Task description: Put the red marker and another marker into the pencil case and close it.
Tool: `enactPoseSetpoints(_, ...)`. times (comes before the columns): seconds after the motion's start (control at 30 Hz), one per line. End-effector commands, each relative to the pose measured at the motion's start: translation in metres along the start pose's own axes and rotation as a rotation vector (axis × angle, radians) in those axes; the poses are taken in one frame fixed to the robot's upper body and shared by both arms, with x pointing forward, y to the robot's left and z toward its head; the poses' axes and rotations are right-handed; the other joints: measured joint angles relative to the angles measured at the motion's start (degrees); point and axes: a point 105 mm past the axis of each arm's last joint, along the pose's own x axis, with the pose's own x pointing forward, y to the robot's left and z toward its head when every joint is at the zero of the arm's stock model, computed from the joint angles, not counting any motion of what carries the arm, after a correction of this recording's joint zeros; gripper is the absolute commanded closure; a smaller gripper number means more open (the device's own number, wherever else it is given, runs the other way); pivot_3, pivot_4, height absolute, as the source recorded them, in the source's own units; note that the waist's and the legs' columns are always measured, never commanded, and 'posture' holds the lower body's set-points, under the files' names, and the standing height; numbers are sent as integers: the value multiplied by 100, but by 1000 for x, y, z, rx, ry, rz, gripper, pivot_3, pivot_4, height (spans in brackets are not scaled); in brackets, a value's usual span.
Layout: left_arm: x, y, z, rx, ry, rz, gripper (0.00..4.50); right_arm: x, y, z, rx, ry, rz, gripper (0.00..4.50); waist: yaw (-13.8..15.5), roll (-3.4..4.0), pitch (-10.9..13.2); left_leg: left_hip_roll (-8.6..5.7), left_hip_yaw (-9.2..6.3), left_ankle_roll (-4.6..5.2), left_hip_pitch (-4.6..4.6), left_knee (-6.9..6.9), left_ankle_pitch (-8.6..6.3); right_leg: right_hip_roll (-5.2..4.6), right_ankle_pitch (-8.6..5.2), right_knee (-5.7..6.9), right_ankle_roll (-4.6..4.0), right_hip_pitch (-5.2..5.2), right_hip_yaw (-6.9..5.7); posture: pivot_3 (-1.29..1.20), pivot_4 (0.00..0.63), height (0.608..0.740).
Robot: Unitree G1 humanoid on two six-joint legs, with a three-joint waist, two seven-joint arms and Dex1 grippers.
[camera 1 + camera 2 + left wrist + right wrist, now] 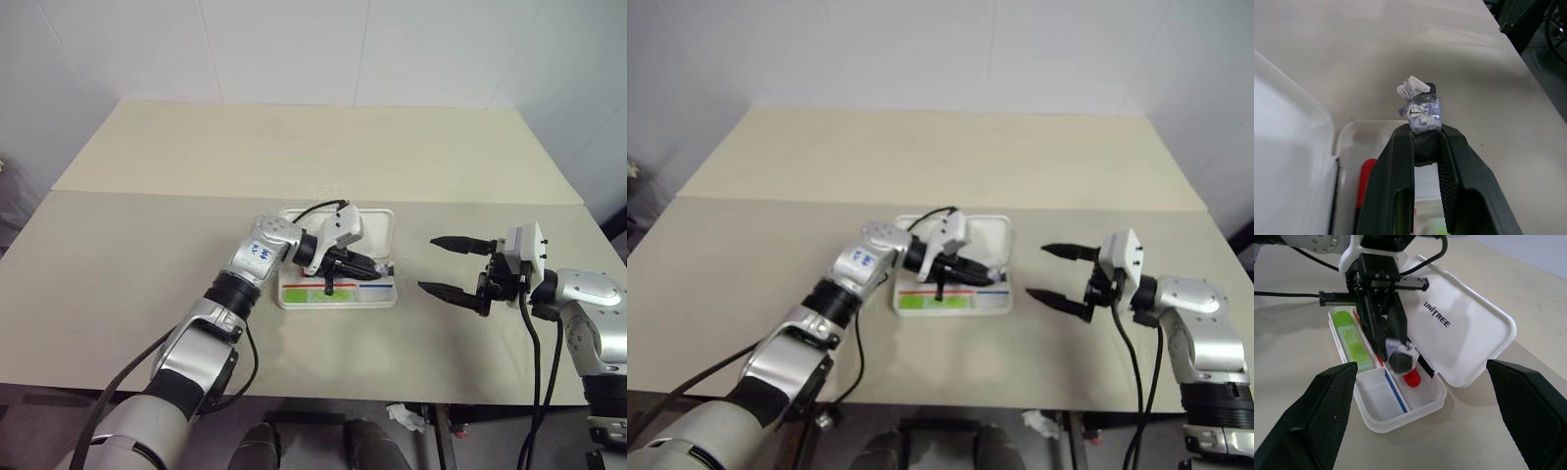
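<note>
Bench: pale bench (147, 255) carries the open pencil case (1469, 333) near the middle of its front half, well clear of every edge.
Left hand: left hand (1396, 350) reaches over the case from the left side of the bench, its fingers closed on a small dark cylinder with a crumpled pale label (1420, 110); it hovers just above the tray, likely so the piece can be let go straight into a compartment. This cylinder is not the lime-green marker, so I judge it the other marker to be stowed.
Green marker: another marker (1354, 340), lime green and stubby, lies lengthwise in the tray's front compartment, on the side toward the bench's front edge.
Red marker: the red marker (1412, 377) lies in the compartment next to the lid hinge; its red end shows past the left fingers, the rest is covered by them.
Lid: white lid stands folded back flat toward the bench's far edge, lettering up, which keeps the tray free for loading.
Right hand: right hand (460, 266) waits just right of the case, its fingers spread wide and holding nothing, aimed at the case as though ready to steady it or swing the lid.
Stage: the red marker looks stowed; placing the held marker and closing remain.
</note>
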Motion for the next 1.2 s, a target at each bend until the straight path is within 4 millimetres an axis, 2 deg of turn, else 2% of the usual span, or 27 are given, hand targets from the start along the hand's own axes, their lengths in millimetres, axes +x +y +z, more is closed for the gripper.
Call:
enactPoseSetpoints(0.03,4,-5,12,47,-5,-14,4171,-2,-3,11,-46,-14,-11,0,-6,0,0,0,0,0,0,0,0,0,0,0,0,0,0,0,150,740)
enactPoseSetpoints(0.37,7,-9,7,18,15,-6,4171,0,-4,10,-43,-11,-14,0,-3,0,0,1,0,0,1,0,0,0,0,0,0,0,0,0,150,740)
enactPoseSetpoints(0.77,9,-11,11,13,-10,-7,133,0,-6,9,-45,-1,-25,0,-3,0,0,0,0,0,1,0,0,0,0,0,0,1,0,0,150,740)
enactPoseSetpoints(1.0,5,-9,18,51,-23,22,28,1,-8,8,-48,-1,-28,0,-2,0,0,0,0,0,1,0,0,0,0,0,0,0,0,0,150,740)
enactPoseSetpoints(1.2,-29,-6,55,261,-123,128,28,0,-6,9,-44,-5,-27,0,-6,1,0,3,0,0,1,-2,0,1,0,0,0,-2,2,0,150,740)
